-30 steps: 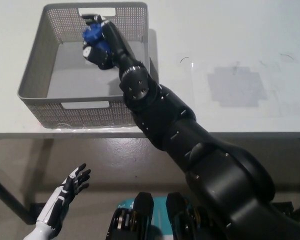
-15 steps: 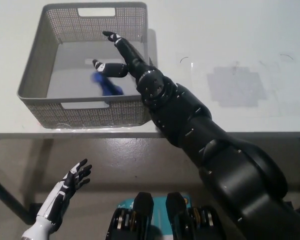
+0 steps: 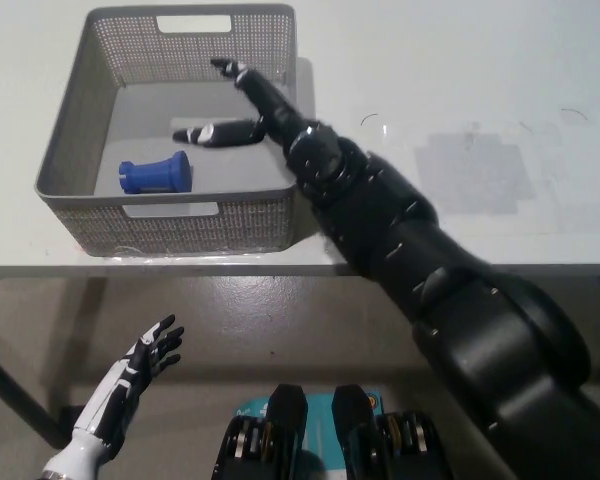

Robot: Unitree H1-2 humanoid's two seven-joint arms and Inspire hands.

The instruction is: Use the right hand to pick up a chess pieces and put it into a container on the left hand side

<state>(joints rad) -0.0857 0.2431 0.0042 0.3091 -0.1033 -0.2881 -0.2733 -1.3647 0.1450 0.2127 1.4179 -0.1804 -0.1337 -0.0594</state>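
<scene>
Bright even overhead light; table (image 3: 460,60) near-overexposed, soft shadows inside basket (image 3: 65,140), slight softness throughout.

Your robot's right arm (image 3: 400,250) is all black and shiny, made of fat round parts joined together, and it gets thinner toward the wrist. You can see small silver screws dotted on the round part near the wrist, and the right hand (image 3: 242,108) is black and slim with little pale patches on its fingers. Your robot's left hand (image 3: 145,358) is white with black fingers and dark stripes, and it sits on a thin white arm.
</scene>
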